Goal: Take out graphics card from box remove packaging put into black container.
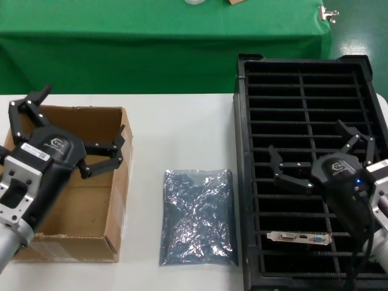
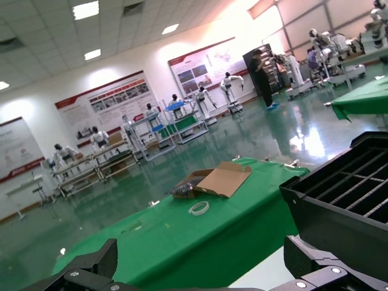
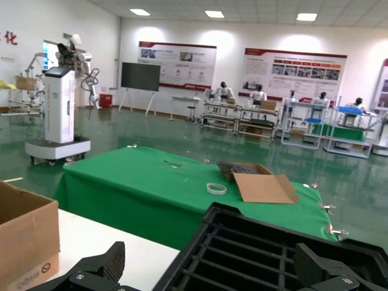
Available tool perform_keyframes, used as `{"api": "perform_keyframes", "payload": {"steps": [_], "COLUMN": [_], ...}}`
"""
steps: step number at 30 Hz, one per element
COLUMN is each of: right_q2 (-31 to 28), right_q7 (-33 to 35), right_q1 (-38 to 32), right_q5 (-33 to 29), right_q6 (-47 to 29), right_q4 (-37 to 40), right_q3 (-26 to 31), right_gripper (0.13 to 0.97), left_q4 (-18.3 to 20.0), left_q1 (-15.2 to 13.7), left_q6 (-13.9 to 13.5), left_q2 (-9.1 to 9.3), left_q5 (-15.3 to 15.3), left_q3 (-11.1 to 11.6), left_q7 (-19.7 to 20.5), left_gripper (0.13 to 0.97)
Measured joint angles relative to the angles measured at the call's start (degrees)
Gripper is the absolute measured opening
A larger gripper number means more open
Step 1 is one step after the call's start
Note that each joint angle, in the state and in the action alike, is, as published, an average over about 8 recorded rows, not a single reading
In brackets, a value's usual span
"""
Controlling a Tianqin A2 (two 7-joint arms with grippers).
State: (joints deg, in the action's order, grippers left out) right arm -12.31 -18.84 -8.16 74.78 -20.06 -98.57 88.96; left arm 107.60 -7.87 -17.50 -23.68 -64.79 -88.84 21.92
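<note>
The graphics card (image 1: 300,237) stands in a near slot of the black container (image 1: 242,182), its silver bracket with a blue port facing up. My right gripper (image 1: 315,148) hovers open above the container's middle slots, holding nothing; the right wrist view shows that gripper (image 3: 209,260) spread over the container (image 3: 254,248). The packaging (image 1: 198,215), a crinkly grey-blue bag, lies flat on the white table between box and container. My left gripper (image 1: 73,130) is open and empty above the brown box (image 1: 118,194). In the left wrist view that gripper (image 2: 203,267) shows wide apart.
The white table (image 1: 176,133) carries the box at left and the container at right. A green-covered table (image 1: 163,36) runs behind it, with a tape roll (image 3: 216,188) and flat cardboard (image 3: 264,187) on it. The box's corner (image 3: 27,236) shows in the right wrist view.
</note>
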Motion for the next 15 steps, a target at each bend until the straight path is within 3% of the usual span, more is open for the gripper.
{"api": "perform_keyframes", "payload": {"steps": [15], "right_q2": [-1.6], "right_q7": [6.0], "right_q1": [2.6], "right_q5": [9.1], "right_q6": [6.4], "right_q4": [2.2], "right_q3": [0.9], "right_gripper": [0.966], "left_q4": [-5.1], "left_q1": [2.5], "left_q6": [5.6], "left_q2": [2.08], "left_q5": [-12.3], "left_q3": [-0.9], "left_q7": [-7.0], "left_gripper": [0.966]}}
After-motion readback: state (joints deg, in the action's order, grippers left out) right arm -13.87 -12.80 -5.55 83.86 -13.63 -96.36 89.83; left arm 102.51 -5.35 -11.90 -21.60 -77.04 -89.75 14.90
